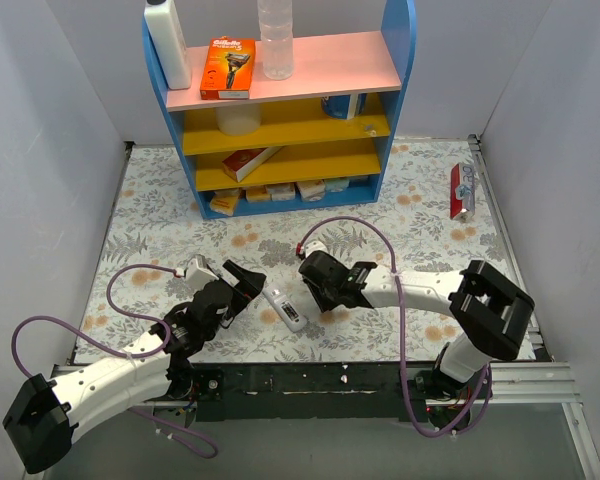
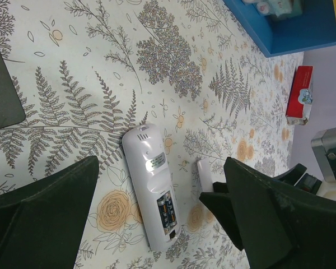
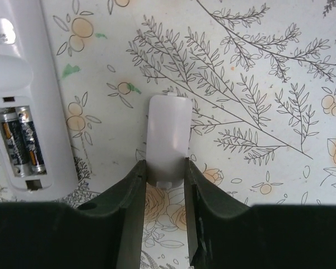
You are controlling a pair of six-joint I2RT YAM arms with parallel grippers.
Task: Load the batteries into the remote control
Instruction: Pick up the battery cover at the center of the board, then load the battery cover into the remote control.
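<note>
Batteries (image 3: pixel 22 140) are sitting side by side in the open bay of the remote (image 3: pixel 31 84) in the right wrist view, at frame left. The remote is lying back-up on the floral mat (image 3: pixel 257 84). The battery cover (image 3: pixel 168 134) is lying just right of the remote, not touching it. The right gripper (image 3: pixel 163 168) is pinching the cover's near end, with the jaws pressing on both long edges. Can't tell whether the cover is lifting off the mat.

Left wrist view: the left gripper (image 2: pixel 161 165) is hovering over the remote (image 2: pixel 148 174) with its jaws standing wide apart and gripping nothing. The batteries (image 2: pixel 167 212) are showing in the bay at the remote's lower end. The cover (image 2: pixel 204 172) is lying just beside it, partly hidden by a black finger (image 2: pixel 280 218). A red box (image 2: pixel 299 95) is lying well off near the wall, and a blue shelf (image 2: pixel 291 33) is showing at top right.

Top view: the remote (image 1: pixel 286 308) is lying between the two arms near the table's front edge. The left gripper (image 1: pixel 246 288) is hanging just left of it and the right gripper (image 1: pixel 315 292) is sitting just right of it. The batteries are too small to make out here. The shelf (image 1: pixel 310 65) is standing at the back.
</note>
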